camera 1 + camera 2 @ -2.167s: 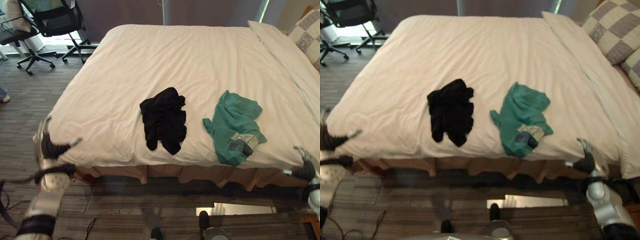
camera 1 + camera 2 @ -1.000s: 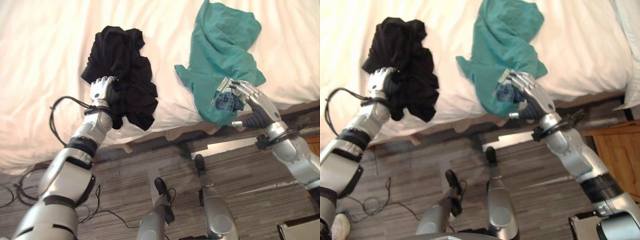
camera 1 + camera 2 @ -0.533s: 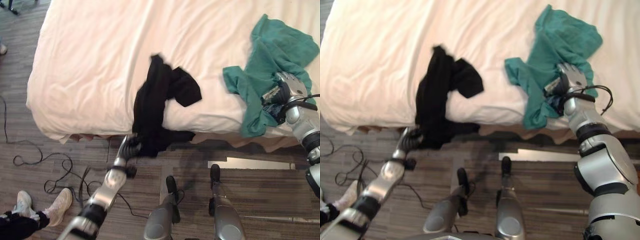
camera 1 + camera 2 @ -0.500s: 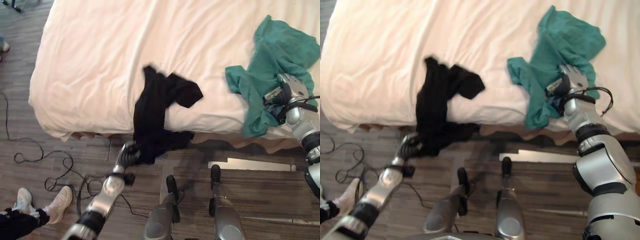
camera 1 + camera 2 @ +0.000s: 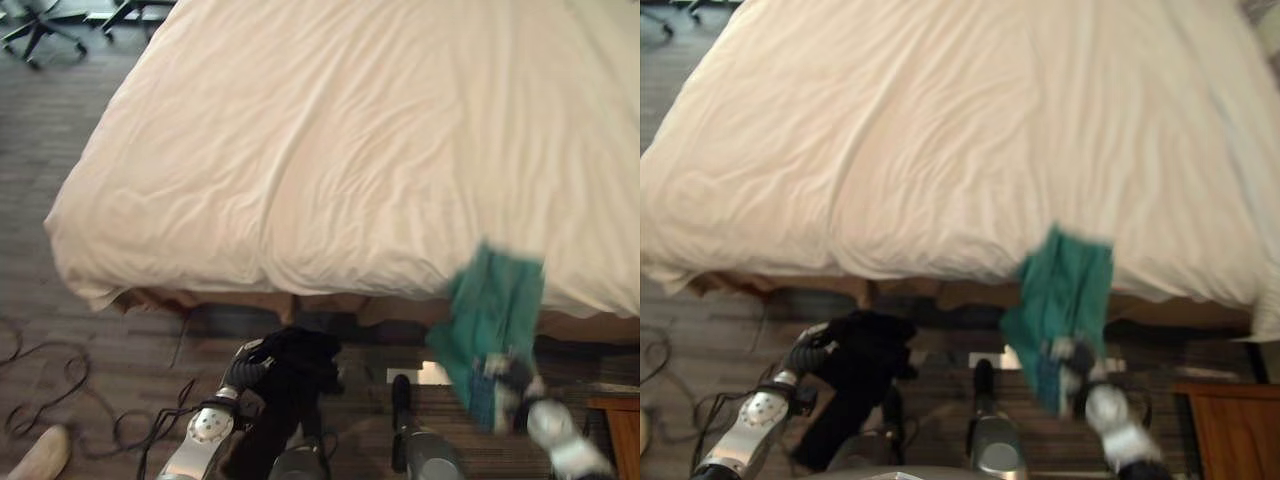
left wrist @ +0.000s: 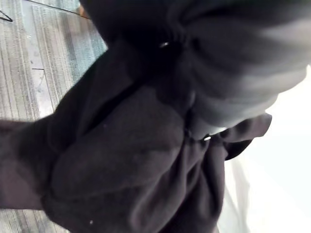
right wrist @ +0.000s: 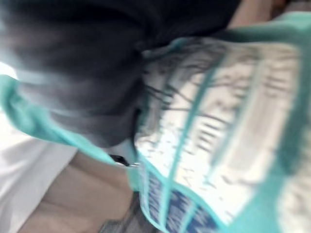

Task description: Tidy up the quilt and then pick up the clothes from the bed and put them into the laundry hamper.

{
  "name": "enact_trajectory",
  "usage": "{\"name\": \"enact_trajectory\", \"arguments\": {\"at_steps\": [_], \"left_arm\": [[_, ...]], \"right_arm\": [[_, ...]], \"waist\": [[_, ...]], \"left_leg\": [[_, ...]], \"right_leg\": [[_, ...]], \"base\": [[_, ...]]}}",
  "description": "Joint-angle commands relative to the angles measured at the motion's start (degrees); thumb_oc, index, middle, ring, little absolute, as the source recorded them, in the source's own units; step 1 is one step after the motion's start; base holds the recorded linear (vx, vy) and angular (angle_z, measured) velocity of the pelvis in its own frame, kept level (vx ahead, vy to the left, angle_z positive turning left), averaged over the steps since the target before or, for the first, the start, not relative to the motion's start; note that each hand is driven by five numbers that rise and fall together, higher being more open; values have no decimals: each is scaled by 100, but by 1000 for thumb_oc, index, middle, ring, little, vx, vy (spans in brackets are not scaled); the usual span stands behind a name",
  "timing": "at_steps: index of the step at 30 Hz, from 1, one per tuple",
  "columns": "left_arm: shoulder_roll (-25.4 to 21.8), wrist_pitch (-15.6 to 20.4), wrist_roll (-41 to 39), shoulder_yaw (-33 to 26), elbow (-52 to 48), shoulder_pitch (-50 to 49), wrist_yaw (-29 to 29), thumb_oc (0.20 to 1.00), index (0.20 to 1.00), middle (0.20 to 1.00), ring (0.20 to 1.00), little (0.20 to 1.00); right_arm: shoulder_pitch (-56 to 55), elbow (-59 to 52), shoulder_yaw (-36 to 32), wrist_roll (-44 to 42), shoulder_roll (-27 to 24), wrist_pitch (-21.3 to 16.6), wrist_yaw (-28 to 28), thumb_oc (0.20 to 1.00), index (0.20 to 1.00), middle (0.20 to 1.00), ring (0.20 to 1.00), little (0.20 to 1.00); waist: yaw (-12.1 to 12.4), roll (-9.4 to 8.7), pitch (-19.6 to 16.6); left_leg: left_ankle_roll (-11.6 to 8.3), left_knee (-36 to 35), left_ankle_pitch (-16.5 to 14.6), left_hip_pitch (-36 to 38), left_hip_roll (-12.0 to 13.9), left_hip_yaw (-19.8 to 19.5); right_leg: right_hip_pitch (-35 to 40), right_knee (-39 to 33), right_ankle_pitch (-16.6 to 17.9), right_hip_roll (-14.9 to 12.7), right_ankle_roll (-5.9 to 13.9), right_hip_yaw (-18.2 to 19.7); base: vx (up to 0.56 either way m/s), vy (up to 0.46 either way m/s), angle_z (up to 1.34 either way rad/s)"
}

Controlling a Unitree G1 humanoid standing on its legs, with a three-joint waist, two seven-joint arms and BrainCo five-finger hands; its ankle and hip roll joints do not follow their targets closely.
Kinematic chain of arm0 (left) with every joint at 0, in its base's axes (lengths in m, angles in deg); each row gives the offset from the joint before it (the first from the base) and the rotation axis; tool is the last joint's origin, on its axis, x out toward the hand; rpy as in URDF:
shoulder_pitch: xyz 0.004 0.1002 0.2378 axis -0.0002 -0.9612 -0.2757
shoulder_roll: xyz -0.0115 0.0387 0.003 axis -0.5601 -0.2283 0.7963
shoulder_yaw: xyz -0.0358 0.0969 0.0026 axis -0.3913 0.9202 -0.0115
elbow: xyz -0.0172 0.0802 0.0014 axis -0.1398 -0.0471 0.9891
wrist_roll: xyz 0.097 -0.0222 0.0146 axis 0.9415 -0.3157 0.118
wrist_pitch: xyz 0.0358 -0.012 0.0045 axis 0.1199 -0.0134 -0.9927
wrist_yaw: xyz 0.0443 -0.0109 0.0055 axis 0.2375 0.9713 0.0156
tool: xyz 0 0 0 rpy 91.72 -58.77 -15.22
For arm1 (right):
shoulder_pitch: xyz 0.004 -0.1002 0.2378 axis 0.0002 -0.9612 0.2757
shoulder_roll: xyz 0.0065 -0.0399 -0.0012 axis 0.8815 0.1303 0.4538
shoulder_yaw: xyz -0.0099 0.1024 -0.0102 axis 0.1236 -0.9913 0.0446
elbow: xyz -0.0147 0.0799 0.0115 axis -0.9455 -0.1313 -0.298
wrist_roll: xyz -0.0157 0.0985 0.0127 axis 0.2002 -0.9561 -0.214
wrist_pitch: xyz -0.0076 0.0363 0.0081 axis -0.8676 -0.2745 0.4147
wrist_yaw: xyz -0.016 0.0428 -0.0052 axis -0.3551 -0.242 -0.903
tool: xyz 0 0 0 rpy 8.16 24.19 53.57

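Fingers of left hand [image 5: 243, 372] clutch black garment [image 5: 290, 390], right hand [image 5: 515, 385] teal shirt [image 5: 490, 320] (print unreadable).

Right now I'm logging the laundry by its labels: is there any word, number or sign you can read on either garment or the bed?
Green garment, held in the right hand: a white and blue printed patch, too blurred to read.
Black garment, held in the left hand: no print visible.
Bed cover: plain, no text.

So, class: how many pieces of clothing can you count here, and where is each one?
2. The black garment hangs from the left hand below the bed's edge; the green garment hangs from the right hand. None lie on the quilt.
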Motion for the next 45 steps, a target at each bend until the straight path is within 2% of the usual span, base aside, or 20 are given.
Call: {"name": "enact_trajectory", "arguments": {"at_steps": [1, 3, 4, 5, 6, 7, 8, 11, 14, 15, 17, 19, 23, 27, 30, 32, 34, 38, 39, 45], "left_arm": [[2, 200, 138, -195, -199, 161, -47, 200, 200, 200, 200, 200], [70, 192, 144, -280, -63, 216, -148, 200, 200, 200, 200, 200], [234, 171, 69, -333, 254, 369, -346, 200, 200, 200, 200, 200], [234, 173, 69, -334, 257, 374, -346, 200, 200, 200, 200, 200], [370, 163, 27, -353, 391, 435, -433, 200, 200, 200, 200, 200], [370, 163, 27, -355, 392, 438, -433, 200, 200, 200, 200, 200], [455, 157, -29, -341, 471, 464, -504, 200, 200, 200, 200, 200], [455, 184, 16, -420, 469, 476, -582, 200, 200, 200, 200, 200], [797, 276, -466, -497, 393, 605, -872, 200, 200, 200, 200, 200], [876, 289, -536, -492, 419, 653, -917, 200, 200, 200, 200, 200], [1011, 196, -601, -542, 613, 645, -930, 200, 200, 200, 200, 200], [1023, 152, -635, -643, 684, 530, -947, 200, 200, 200, 200, 200], [1070, 32, -346, -771, 1232, 287, -1014, 200, 200, 200, 200, 200], [1135, -74, -83, -781, 1576, 232, -1050, 200, 200, 200, 200, 200], [994, -78, 76, -777, 1550, 313, -1109, 200, 200, 200, 200, 200], [958, -42, 65, -678, 1445, 407, -1142, 200, 200, 200, 200, 200], [948, -11, 78, -662, 1369, 466, -1143, 200, 200, 200, 200, 200], [879, 9, 132, -542, 1546, 743, -1244, 200, 200, 200, 200, 200], [1094, -367, -445, -306, 687, 354, -846, 200, 200, 200, 200, 200], [978, -373, -475, -339, 652, 479, -928, 200, 200, 200, 200, 200]], "right_arm": [[302, 43, 189, -417, -199, -322, -437, 200, 200, 200, 200, 200], [165, -27, 258, -631, -36, -334, -584, 200, 200, 200, 200, 200], [281, -80, 421, -797, 82, -333, -604, 200, 200, 200, 200, 200], [286, -78, 420, -798, 82, -333, -604, 200, 200, 200, 200, 200], [495, -103, 592, -801, 110, -360, -559, 200, 200, 200, 200, 200], [499, -101, 593, -801, 111, -360, -559, 200, 200, 200, 200, 200], [712, -224, 763, -847, 181, -369, -506, 200, 200, 200, 200, 200], [1064, -234, 894, -849, 173, -327, -385, 200, 200, 200, 200, 200], [1786, -197, 972, -826, -29, -270, 50, 200, 200, 200, 200, 200], [1818, -177, 862, -839, -106, -265, 189, 200, 200, 200, 200, 200], [1841, -56, 665, -1026, -69, -224, 357, 200, 200, 200, 200, 200], [1725, -143, 540, -1137, 15, -186, 453, 200, 200, 200, 200, 200], [1178, -130, 117, -1366, 134, -162, 437, 200, 200, 200, 200, 200], [956, 81, -89, -1267, 284, -40, 472, 200, 200, 200, 200, 200], [962, 195, -68, -1212, 372, -74, 455, 200, 200, 200, 200, 200], [1039, 240, -28, -1256, 356, -96, 457, 200, 200, 200, 200, 200], [996, 316, -69, -1336, 356, -150, 511, 200, 200, 200, 200, 200], [872, 259, -127, -1443, 403, -217, 560, 200, 200, 200, 200, 200], [206, -190, -105, -1185, 450, 396, 217, 200, 200, 200, 200, 200], [369, -259, -30, -1205, 376, 406, 188, 200, 200, 200, 200, 200]], "waist": [[-50, 78, -19], [-62, 29, -67], [-32, 31, -89], [-27, 31, -97], [84, 72, -131], [84, 75, -143], [249, 71, -198], [481, 120, -240], [862, 377, -70], [919, 445, -2], [922, 515, 5], [914, 461, -59], [892, 331, -220], [990, 282, -373], [911, 264, -262], [732, 325, -205], [685, 333, -157], [578, 217, -184], [909, 326, -632], [979, 332, -438]], "left_leg": [[317, 23, -396, -166, 57, 11], [331, 23, -358, -164, 65, -59], [389, 23, -302, -167, 48, -258], [386, 23, -292, -184, 51, -253], [425, 23, -266, -206, 1, -443], [422, 23, -254, -227, 6, -442], [451, 23, -204, -291, -80, -663], [422, 23, -92, -427, -152, -943], [239, 53, 219, -929, -339, -1386], [173, 117, 301, -1114, -347, -1223], [257, 306, 170, -1170, 0, 10], [220, 773, -195, -917, 368, 608], [148, 1259, -654, -422, 742, 522], [263, 628, -573, -207, 308, 122], [521, 248, -560, -41, 6, -142], [583, 226, -411, -24, -64, -502], [582, 186, -432, 71, -192, -728], [615, 338, -599, 61, -391, -1117], [520, 23, -467, 633, -432, -1082], [468, 364, -510, 534, -375, -1063]], "right_leg": [[-109, 499, -83, -258, 648, 186], [-127, 744, -122, -144, 639, 397], [-87, 1153, -468, 323, 601, 1006], [-105, 1150, -455, 326, 598, 1012], [74, 1203, -807, 564, 472, 1228], [55, 1194, -790, 569, 469, 1230], [250, 1012, -988, 578, 269, 1176], [413, 711, -1060, 499, 210, 942], [569, 247, -1075, 361, 156, 311], [618, 170, -1073, 264, 153, 4], [664, 108, -1001, 7, 183, -659], [838, 132, -1002, -220, 230, -1218], [1111, 325, -1045, -599, 202, -2202], [1192, 1022, -767, -967, 371, -2580], [723, 2155, -768, -1078, 439, -1932], [174, 2007, -1159, -151, 200, -725], [170, 1526, -1254, 204, 240, -106], [252, 767, -1013, 147, 247, 314], [1399, 99, -1200, 561, 129, 100], [1227, 442, -1354, 605, 18, 146]], "base": [[-51, 18, -10], [-86, -2, -2], [-87, -9, 4], [-132, -19, 7], [-54, -14, 32], [-115, -75, 62], [-102, -117, 78], [-134, -176, 100], [-235, -113, 85], [-271, 20, 173], [-232, 89, 212], [-142, 87, 238], [-68, 157, 176], [120, 320, 150], [56, 275, 145], [26, 129, 61], [125, -14, 113], [83, -78, 92], [73, -52, 55], [24, -71, 5]]}}
